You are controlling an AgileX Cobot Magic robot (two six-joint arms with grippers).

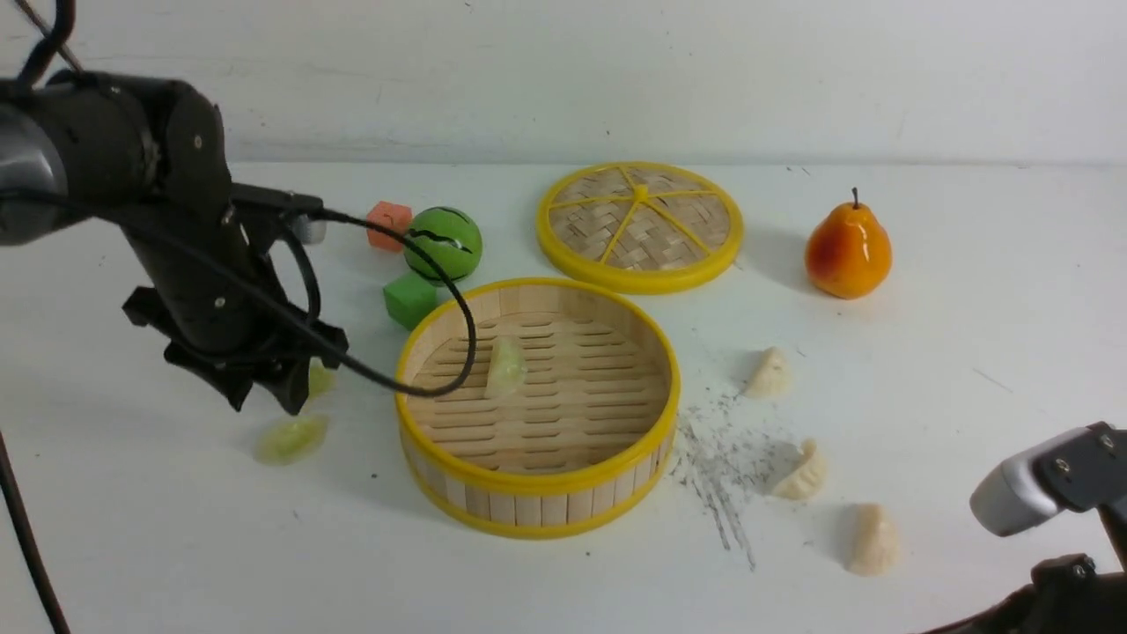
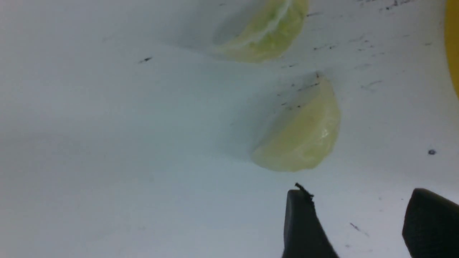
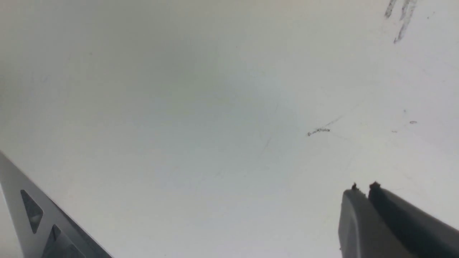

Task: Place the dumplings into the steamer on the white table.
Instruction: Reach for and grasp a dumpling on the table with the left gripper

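Note:
The steamer [image 1: 537, 482] stands mid-table with one green dumpling [image 1: 506, 365] on its slatted floor. Two green dumplings lie on the white table [image 1: 158, 537] left of it: one [image 1: 292, 438] in the open, one [image 1: 320, 379] partly hidden behind my left gripper [image 1: 266, 403]. In the left wrist view that gripper [image 2: 358, 200] is open and empty, well above the table, with a green dumpling [image 2: 301, 132] just beyond its fingertips and the other [image 2: 265, 32] farther off. Three cream dumplings [image 1: 768, 373] [image 1: 803, 473] [image 1: 872, 539] lie right of the steamer. My right gripper [image 3: 364, 188] is shut and empty over bare table.
The woven lid [image 1: 640, 226] lies flat behind the steamer. A green ball [image 1: 444, 243], an orange cube [image 1: 389, 224] and a green cube [image 1: 409, 299] sit behind the steamer's left side. A pear [image 1: 848, 250] stands at the back right. The left arm's cable droops over the steamer rim.

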